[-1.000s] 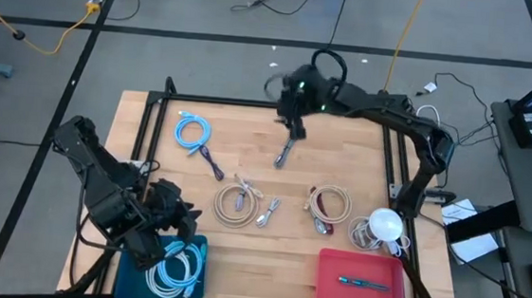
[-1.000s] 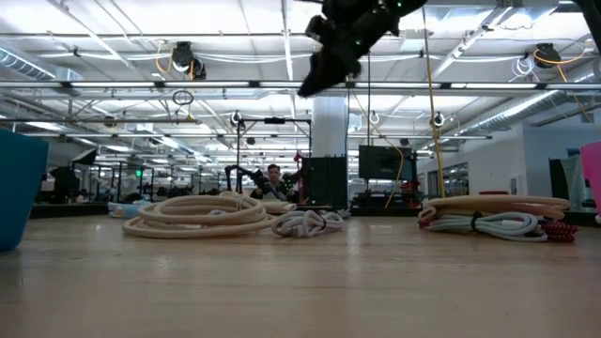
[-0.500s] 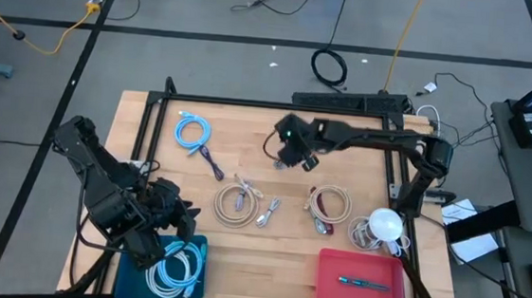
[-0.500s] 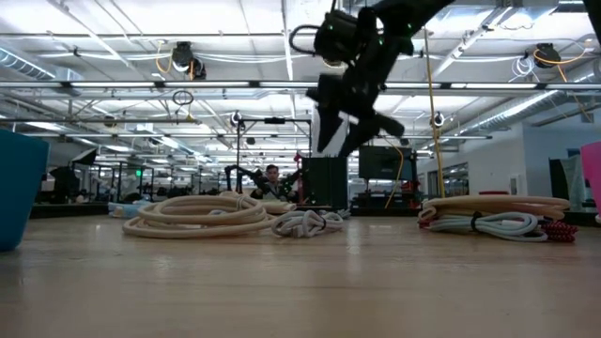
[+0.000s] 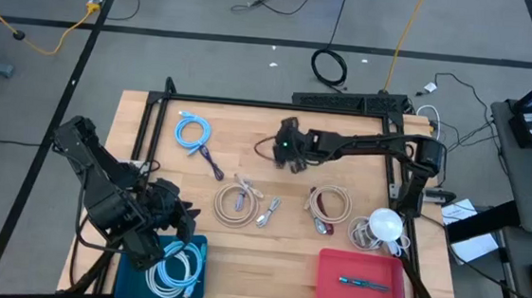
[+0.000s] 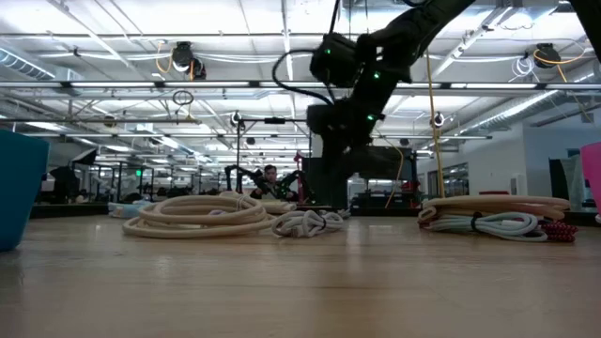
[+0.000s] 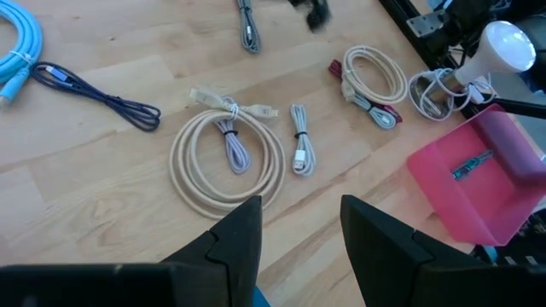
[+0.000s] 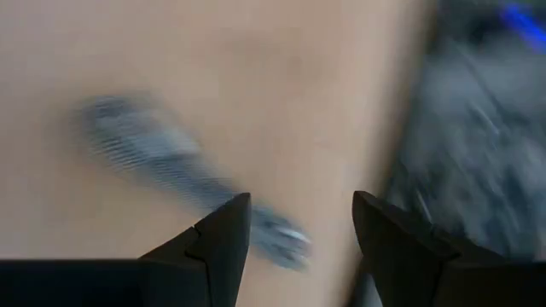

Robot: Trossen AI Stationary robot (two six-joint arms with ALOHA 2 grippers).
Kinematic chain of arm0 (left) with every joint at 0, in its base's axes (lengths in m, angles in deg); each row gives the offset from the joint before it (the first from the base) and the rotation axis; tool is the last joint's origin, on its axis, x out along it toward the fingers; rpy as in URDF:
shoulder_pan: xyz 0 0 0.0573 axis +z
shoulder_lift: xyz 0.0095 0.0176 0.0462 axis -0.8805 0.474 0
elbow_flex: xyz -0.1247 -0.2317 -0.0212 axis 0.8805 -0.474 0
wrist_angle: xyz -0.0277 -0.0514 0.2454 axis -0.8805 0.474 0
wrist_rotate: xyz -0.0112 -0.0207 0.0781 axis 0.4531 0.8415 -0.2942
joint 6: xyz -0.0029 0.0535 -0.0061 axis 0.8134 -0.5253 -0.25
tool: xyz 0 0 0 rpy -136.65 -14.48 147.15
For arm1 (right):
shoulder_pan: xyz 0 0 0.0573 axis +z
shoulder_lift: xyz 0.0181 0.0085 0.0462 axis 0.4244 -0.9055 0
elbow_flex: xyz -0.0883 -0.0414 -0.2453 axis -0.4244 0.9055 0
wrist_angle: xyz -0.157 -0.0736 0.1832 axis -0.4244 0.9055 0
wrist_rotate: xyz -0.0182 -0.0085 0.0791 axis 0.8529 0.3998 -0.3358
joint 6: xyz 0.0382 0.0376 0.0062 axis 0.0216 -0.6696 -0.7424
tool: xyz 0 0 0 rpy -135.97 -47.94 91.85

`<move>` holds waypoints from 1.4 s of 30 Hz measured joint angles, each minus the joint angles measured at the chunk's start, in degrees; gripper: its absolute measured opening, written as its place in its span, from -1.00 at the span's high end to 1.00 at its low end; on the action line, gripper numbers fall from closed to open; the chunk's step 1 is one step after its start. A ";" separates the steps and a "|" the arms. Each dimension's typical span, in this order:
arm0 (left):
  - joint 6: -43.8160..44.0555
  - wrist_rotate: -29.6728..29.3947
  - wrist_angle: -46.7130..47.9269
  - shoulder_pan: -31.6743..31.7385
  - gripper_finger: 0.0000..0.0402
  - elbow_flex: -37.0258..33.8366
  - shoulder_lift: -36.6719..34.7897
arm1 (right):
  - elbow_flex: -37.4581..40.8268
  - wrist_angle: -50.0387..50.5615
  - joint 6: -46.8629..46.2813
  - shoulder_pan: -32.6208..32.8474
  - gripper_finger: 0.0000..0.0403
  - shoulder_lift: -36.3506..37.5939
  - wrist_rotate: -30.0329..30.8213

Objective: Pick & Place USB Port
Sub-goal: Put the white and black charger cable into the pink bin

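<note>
From my remote station: a wooden table in an open workshop. My left gripper waits, fingers apart and empty, by a blue bin of pale coiled cables. My right gripper, open, hovers over a short grey USB cable. Right, a red tray holds a pen-like tool.

The table is pale, matt wood with visible grain. The red tray and blue bin look like smooth plastic. The beige cable coil has a smooth, rubbery-looking sheath.
</note>
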 joint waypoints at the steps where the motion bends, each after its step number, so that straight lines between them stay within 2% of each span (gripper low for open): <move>1: 0.00 0.02 -0.06 0.00 0.19 0.00 0.06 | -1.19 -1.04 -7.25 0.01 0.02 -0.12 7.13; 3: 0.02 -0.06 -0.18 0.00 0.19 0.00 0.10 | -5.37 4.83 -26.96 -0.01 0.03 -0.22 21.36; 4: 0.00 -0.52 -0.15 0.00 0.19 0.00 0.07 | -8.18 10.82 -36.06 -0.30 0.04 -0.04 23.79; 5: -0.04 -1.36 -0.15 0.00 0.19 0.00 0.07 | -10.96 16.65 -44.65 -0.98 0.05 0.11 22.32; 7: -0.04 -3.41 -0.34 0.00 0.19 0.00 0.07 | -15.24 23.61 -59.16 -2.59 0.09 0.09 15.19; 9: -0.06 -5.53 -0.34 0.00 0.19 0.00 0.07 | -17.07 26.85 -70.34 -4.66 0.14 0.02 5.62; 12: -0.97 -6.45 -0.40 0.03 0.19 0.00 0.07 | -17.71 25.41 -82.48 -8.35 0.20 -0.07 -10.89; 14: -1.26 -6.86 -0.48 0.12 0.19 0.00 0.07 | -17.39 23.30 -87.01 -10.29 0.23 -0.07 -20.02; 15: -1.33 -7.26 -0.54 0.11 0.19 0.00 0.07 | -17.04 22.18 -89.53 -10.96 0.24 -0.14 -22.98; 17: -1.38 -7.94 -0.79 0.11 0.19 0.00 0.07 | -16.77 21.63 -94.82 -11.47 0.26 -1.62 -24.87; 22: -2.94 -8.34 -3.31 0.07 0.19 0.00 0.07 | -16.54 27.45 -101.39 -12.79 0.25 -5.80 -29.22; 28: -7.65 -9.45 -9.85 -0.41 0.19 -0.18 0.34 | -16.54 25.88 -103.15 -12.16 0.15 -9.27 -33.56; 38: -7.57 -9.60 -12.68 -1.58 0.19 -1.84 0.36 | -16.58 24.69 -103.52 -10.95 0.09 -13.10 -34.68; 42: -7.56 -9.58 -12.76 -1.98 0.19 -1.84 0.36 | -16.59 22.40 -102.67 -10.42 0.09 -12.97 -31.72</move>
